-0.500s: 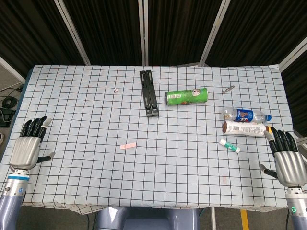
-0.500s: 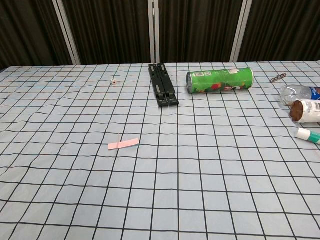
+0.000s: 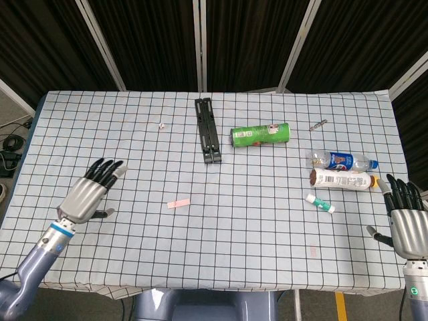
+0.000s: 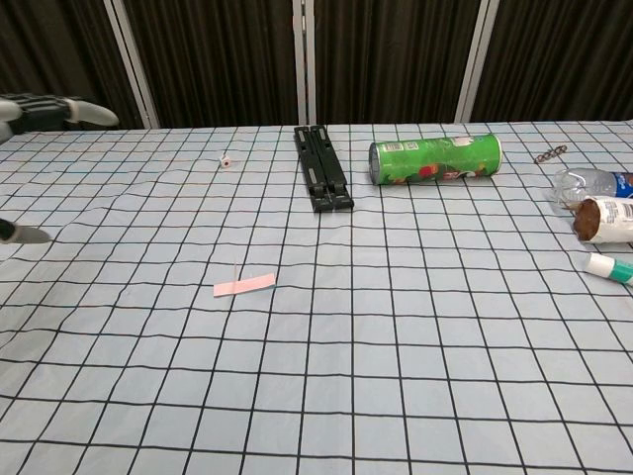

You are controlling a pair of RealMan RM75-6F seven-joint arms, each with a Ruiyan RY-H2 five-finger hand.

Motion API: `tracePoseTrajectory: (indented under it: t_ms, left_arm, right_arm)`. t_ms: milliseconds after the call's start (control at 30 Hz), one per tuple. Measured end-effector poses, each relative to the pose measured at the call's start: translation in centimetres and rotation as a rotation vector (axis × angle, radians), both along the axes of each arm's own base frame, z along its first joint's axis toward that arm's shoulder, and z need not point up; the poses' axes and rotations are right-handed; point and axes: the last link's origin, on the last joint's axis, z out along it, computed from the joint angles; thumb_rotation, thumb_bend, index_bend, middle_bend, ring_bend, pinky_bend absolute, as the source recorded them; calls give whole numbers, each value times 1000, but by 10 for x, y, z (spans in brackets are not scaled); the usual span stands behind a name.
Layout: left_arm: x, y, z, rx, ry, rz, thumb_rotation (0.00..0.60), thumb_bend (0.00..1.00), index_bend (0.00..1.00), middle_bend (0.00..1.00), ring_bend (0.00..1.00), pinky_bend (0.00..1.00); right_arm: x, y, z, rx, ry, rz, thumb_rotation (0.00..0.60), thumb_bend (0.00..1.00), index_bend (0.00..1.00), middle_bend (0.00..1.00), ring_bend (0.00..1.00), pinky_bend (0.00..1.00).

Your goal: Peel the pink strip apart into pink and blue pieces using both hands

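Observation:
The pink strip [image 3: 178, 203] lies flat on the checked tablecloth, left of centre; the chest view shows the pink strip [image 4: 244, 285] too. My left hand [image 3: 88, 192] hovers over the table to the strip's left, fingers spread, holding nothing; only its fingertips [image 4: 69, 111] show at the chest view's left edge. My right hand [image 3: 406, 224] stays at the table's right edge, fingers apart and empty, far from the strip.
A black folded stand [image 3: 208, 130] and a green can [image 3: 260, 134] lie at the back centre. A water bottle [image 3: 341, 160], a white-brown tube [image 3: 340, 179] and a small green-white stick [image 3: 319, 202] lie at the right. A tiny white piece [image 3: 161, 124] sits left of the stand.
My left hand has moved right and forward from the table's left edge toward the strip. My right hand has barely moved. The strip has not moved.

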Motion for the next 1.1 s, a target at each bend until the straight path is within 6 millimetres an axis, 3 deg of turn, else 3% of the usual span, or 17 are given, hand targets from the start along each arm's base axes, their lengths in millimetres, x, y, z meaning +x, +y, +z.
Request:
tracePoseTrajectory:
  t_ms: [67,133,433,733,1100]
  left_arm:
    - [12,14,-13,-51,28,-68,600,231,305,0,0,0]
    - [22,25,-27,-92,60,-124,600,248,350,0,0,0]
    - [52,48,-79,-179,151,-225,600,324,417,0,0,0]
    - [53,54,-105,-202,182,-227,600,387,429,0,0,0]
    - [61,62,-117,-193,178,-231,600,389,415,0,0,0]
  right_arm:
    - [-2,-1,1,-2,4,-5,600,0,0,0,0,0]
    - [-4,-1,3,-3,7,-12,600,0,0,0,0,0]
    - [-5,-2,7,-9,0,-17,600,0,0,0,0,0]
    - [-8,-3,11,-18,-12,-28,600,0,0,0,0,0]
    - [-9,-3,11,-10,-13,-32,600,0,0,0,0,0]
